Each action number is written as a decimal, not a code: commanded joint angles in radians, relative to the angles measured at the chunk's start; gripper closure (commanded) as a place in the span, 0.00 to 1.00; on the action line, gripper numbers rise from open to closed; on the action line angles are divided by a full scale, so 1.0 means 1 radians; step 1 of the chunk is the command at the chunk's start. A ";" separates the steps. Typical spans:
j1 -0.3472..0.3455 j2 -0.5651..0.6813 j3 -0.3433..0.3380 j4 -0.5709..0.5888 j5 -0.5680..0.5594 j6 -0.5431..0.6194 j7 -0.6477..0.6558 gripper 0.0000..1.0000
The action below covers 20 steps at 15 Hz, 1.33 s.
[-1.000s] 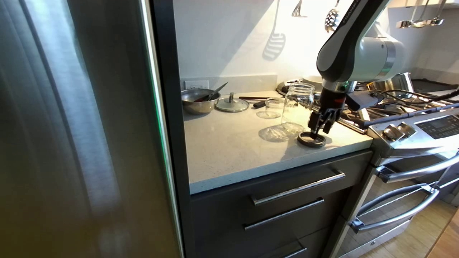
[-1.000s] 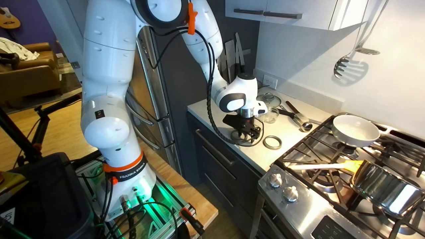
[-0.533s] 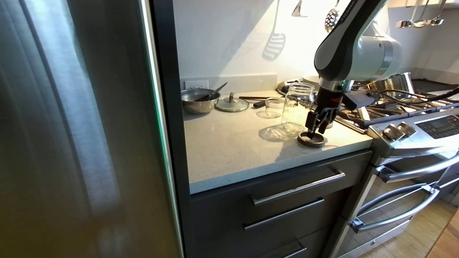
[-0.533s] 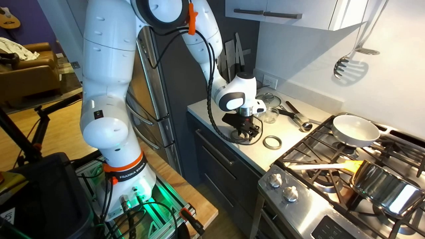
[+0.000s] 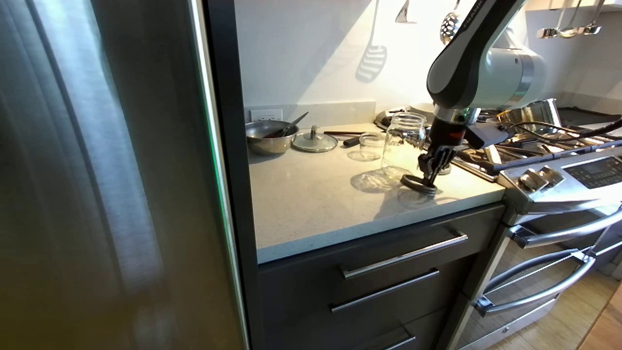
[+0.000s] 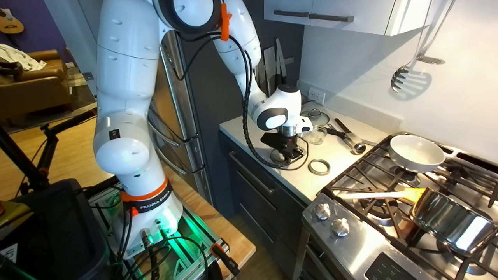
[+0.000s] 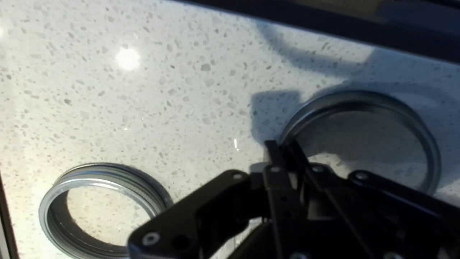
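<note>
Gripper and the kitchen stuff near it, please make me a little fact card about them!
Holder: gripper, shut
Held: metal ring, pinched at one side, tilted
Does it touch the counter: hard to tell
Loose ring: second metal ring, flat on the counter
Jars: tall glass jar and small glass jar, both see-through
Farther back: glass lid beside metal bowl
On the stove: shiny pot and pale bowl-shaped pan

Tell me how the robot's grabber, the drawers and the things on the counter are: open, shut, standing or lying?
Gripper, closed.
Held metal jar band, tilted, pinched at its rim.
Other metal jar band, lying flat.
Large glass jar, upright, lidless.
Small glass jar, no lid seen.
Glass pot lid, flat, knob up.
Metal bowl, upright, uncovered.
Cooking utensils, lying.
Drawers, shut.
</note>
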 commanded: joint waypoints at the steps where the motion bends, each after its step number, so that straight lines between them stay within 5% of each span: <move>1: -0.017 -0.037 0.012 -0.032 -0.017 0.017 0.010 0.98; 8: 0.066 -0.131 -0.074 -0.083 -0.158 -0.017 0.067 0.98; 14: 0.183 -0.244 -0.198 -0.135 -0.430 -0.103 0.216 0.98; 20: 0.204 -0.361 -0.211 -0.121 -0.688 -0.226 0.371 0.98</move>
